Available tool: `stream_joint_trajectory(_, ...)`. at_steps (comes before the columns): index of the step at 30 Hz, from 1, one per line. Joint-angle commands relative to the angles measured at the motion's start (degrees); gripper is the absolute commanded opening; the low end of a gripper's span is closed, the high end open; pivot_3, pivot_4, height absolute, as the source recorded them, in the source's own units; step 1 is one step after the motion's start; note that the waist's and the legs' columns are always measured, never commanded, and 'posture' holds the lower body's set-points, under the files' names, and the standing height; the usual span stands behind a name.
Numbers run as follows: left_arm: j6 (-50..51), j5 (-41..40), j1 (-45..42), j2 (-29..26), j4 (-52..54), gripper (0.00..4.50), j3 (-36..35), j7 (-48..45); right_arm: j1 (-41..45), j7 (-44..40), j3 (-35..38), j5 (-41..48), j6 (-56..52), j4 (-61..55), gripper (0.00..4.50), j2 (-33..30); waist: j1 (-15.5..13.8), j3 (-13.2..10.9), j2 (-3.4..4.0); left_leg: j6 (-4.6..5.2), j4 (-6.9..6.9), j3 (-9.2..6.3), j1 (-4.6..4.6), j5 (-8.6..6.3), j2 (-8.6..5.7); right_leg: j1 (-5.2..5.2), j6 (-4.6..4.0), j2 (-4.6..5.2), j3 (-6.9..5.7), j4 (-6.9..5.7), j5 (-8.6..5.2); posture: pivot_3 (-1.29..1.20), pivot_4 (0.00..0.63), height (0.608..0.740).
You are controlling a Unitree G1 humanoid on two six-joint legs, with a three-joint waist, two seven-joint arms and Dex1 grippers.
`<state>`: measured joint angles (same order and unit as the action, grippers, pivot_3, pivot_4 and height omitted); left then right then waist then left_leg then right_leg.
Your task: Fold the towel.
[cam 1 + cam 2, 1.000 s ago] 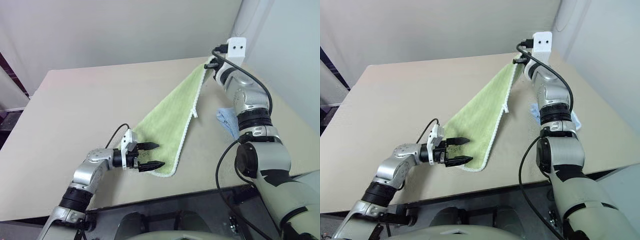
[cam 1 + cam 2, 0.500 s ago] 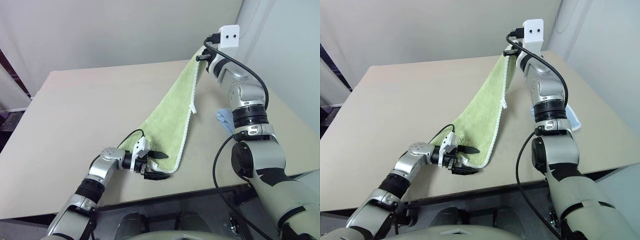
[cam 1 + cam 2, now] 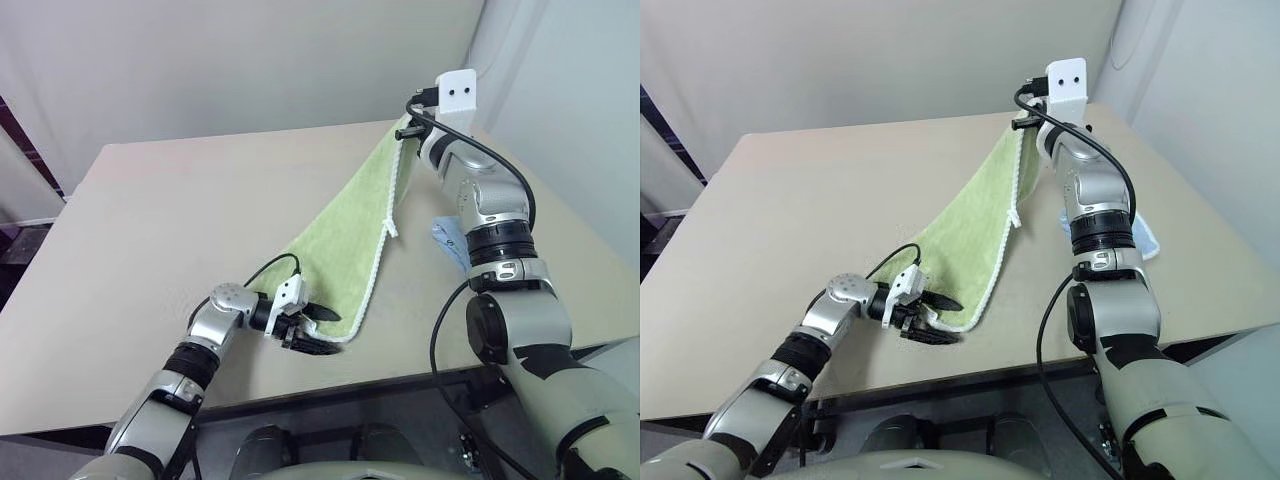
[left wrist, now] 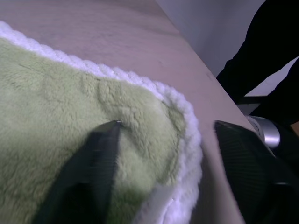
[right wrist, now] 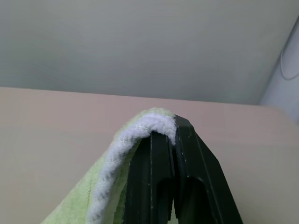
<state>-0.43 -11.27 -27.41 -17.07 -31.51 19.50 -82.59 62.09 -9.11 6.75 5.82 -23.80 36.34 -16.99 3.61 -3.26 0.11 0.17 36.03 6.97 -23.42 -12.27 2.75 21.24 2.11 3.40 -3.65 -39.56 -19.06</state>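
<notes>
On my left, the left gripper lies low on the beige rectangular tabletop at the near corner of the light green terry towel with white corded edging, its two black fingers parted, one pressing on top of the pile and the other just outside the edge; nothing is clamped yet. The towel stretches diagonally from that corner up to the far right, where the right gripper is pinched tight on the raised far corner. A small light blue cloth lies on the table beside my right arm.
</notes>
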Motion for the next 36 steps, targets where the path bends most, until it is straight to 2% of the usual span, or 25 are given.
stream_joint_trajectory(1,5.3,2.6,0.5,0.8,2.7,1.91,3.3,1.0,0.8,0.7,0.5,-0.5,0.3,-2.9,0.00,-1.4,-0.2,0.0,0.00,0.01,0.00,0.00,-0.01,0.00,0.00,0.00,0.00,0.00,0.00,0.01,0.00,0.00,0.000,0.740)
stream_joint_trajectory(6,13.2,1.9,0.7,1.0,10.6,0.01,3.8,3.1,0.8,1.0,0.6,-0.7,0.7,-2.6,0.00,-2.0,-0.3,0.0,-0.01,0.03,0.01,0.01,-0.09,-0.01,-0.01,0.06,0.04,0.00,0.00,0.05,0.02,0.00,0.000,0.740)
stream_joint_trajectory(12,16.7,1.0,1.0,0.4,15.3,0.01,2.0,6.4,-0.1,1.1,0.4,-1.1,0.8,-3.0,0.00,-2.5,-0.3,0.0,-0.03,0.03,-0.07,0.01,-0.13,-0.01,0.00,0.13,0.04,-0.03,0.00,0.09,0.01,0.00,0.000,0.740)
stream_joint_trajectory(16,18.3,-2.9,1.1,-0.9,18.4,0.01,-2.5,7.2,-0.6,1.0,0.7,-0.9,0.7,-3.3,0.00,-2.8,0.2,0.0,-0.03,0.03,-0.08,0.01,-0.16,-0.01,0.02,0.17,0.04,-0.06,0.01,0.09,0.01,0.00,0.000,0.740)
stream_joint_trajectory(21,21.1,-10.8,-3.8,-3.2,16.0,0.01,-16.6,13.8,-1.2,1.2,1.5,-0.9,1.3,-2.1,0.00,-4.3,0.4,-0.1,-0.06,0.02,-0.06,0.01,-0.16,0.00,0.06,0.17,0.04,-0.10,0.01,0.08,0.01,0.00,0.000,0.740)
stream_joint_trajectory(25,20.4,-14.3,-10.4,-7.1,8.0,0.01,-26.7,18.8,-1.2,1.2,2.5,-0.6,2.2,-0.1,0.00,-6.0,0.4,-0.1,-0.08,0.01,-0.06,0.02,-0.16,0.00,0.06,0.17,0.06,-0.12,0.02,0.10,0.01,0.00,0.000,0.740)
stream_joint_trajectory(28,16.6,-14.4,-17.4,-9.9,-2.7,0.01,-32.6,23.9,-0.7,0.9,2.8,-0.8,3.3,1.9,0.00,-7.3,0.3,-0.1,-0.11,0.02,-0.08,0.06,-0.17,0.00,0.05,0.16,0.10,-0.12,0.02,0.14,0.00,0.00,0.000,0.740)
stream_joint_trajectory(36,1.5,-11.4,-35.0,-13.1,-31.5,0.01,-39.9,38.3,1.0,-0.1,2.6,-1.2,6.4,6.8,0.00,-9.6,0.3,-0.3,-0.36,-0.04,-0.11,0.22,-0.19,0.03,0.04,0.21,0.22,-0.10,0.07,0.21,0.05,0.00,0.000,0.740)
